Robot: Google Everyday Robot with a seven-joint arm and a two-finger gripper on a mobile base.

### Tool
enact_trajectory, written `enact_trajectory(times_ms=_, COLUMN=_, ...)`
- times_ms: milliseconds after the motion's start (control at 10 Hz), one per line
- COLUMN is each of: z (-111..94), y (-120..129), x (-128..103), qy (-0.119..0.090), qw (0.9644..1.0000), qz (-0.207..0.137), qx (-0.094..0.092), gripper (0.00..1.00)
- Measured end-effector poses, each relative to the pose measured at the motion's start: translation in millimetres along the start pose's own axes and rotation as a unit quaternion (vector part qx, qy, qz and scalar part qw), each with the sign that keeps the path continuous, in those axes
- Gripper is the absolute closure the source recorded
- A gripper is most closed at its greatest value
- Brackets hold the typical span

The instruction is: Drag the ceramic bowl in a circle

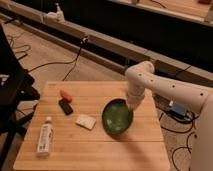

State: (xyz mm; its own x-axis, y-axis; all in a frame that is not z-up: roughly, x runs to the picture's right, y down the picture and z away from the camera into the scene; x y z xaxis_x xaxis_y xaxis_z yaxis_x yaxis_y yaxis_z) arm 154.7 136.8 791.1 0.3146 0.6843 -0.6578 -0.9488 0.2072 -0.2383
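The ceramic bowl (118, 116), round, shallow and glossy green, is held over the right half of the wooden table (75, 155). My gripper (132, 104) reaches down from the white arm (165, 90) and meets the bowl at its far right rim. The arm's wrist leaves the gripper's tip in view. The small white cup is not visible.
An orange object (65, 94) and a black object (65, 106) lie at the table's left middle. A white pad (85, 121) lies left of the bowl. A white bottle (45, 138) lies at the front left. Cables run over the floor behind the table.
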Motion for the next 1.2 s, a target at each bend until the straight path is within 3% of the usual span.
enact_trajectory(times_ms=100, z=6.0, y=6.5, x=22.6, qy=0.014, qw=0.9998, qz=-0.003, qx=-0.011, gripper=1.00)
enact_trajectory(times_ms=300, z=16.2, y=-3.5, x=57.6, qy=0.038, qw=0.9990, qz=0.016, qx=-0.019, gripper=1.00)
enact_trajectory(times_ms=500, z=16.1, y=-52.9, x=74.3, qy=0.045, qw=0.9968, qz=0.066, qx=0.010, gripper=1.00)
enact_trajectory(times_ms=700, z=5.9, y=-83.0, x=53.5, qy=0.029, qw=0.9951, qz=0.086, qx=0.039, gripper=1.00)
enact_trajectory(times_ms=900, z=-7.9, y=-87.8, x=3.3, qy=0.000, qw=0.9947, qz=0.085, qx=0.057, gripper=1.00)
enact_trajectory(times_ms=1000, z=-10.7, y=-83.2, x=-11.9, qy=-0.009, qw=0.9951, qz=0.080, qx=0.058, gripper=1.00)
enact_trajectory(times_ms=1100, z=-10.5, y=-65.6, x=-26.5, qy=-0.015, qw=0.9966, qz=0.064, qx=0.049, gripper=1.00)
enact_trajectory(times_ms=1200, z=-7.3, y=-36.0, x=-32.7, qy=-0.016, qw=0.9987, qz=0.040, qx=0.026, gripper=1.00)
